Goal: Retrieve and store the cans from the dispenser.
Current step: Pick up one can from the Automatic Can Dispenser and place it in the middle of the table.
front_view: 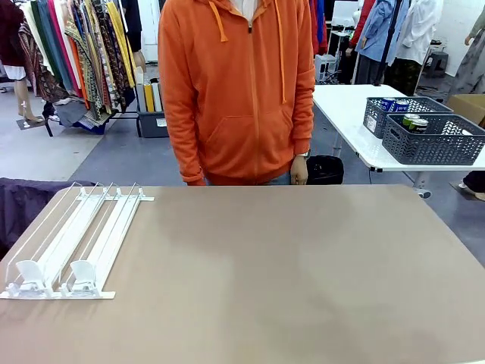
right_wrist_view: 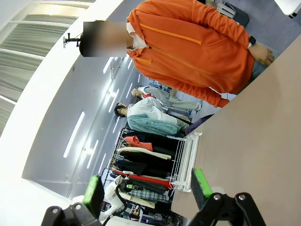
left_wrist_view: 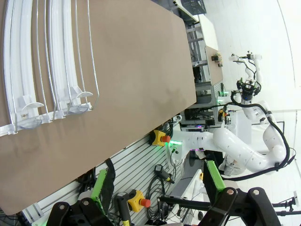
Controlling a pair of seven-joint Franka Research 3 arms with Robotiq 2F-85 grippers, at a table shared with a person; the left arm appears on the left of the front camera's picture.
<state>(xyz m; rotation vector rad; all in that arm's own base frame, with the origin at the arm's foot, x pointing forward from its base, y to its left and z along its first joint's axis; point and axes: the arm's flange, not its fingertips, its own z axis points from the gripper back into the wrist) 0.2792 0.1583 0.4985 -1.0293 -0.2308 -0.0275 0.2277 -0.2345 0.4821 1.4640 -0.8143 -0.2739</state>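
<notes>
Since the flat white and clear plastic rail dispenser (front_view: 72, 243) lies empty at the brown desk's (front_view: 288, 273) left, retrieval looks finished; left gripper (left_wrist_view: 157, 186) and right gripper (right_wrist_view: 148, 188) jaws gape wide, holding nothing.

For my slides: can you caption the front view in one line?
Empty dispenser lies at the table's left edge while a person in an orange hoodie waits at the far side.

The dispenser (front_view: 72, 243) lies on the worktop's (front_view: 288, 280) left side; the person (front_view: 239, 91) stands behind the worktop's far edge.
</notes>
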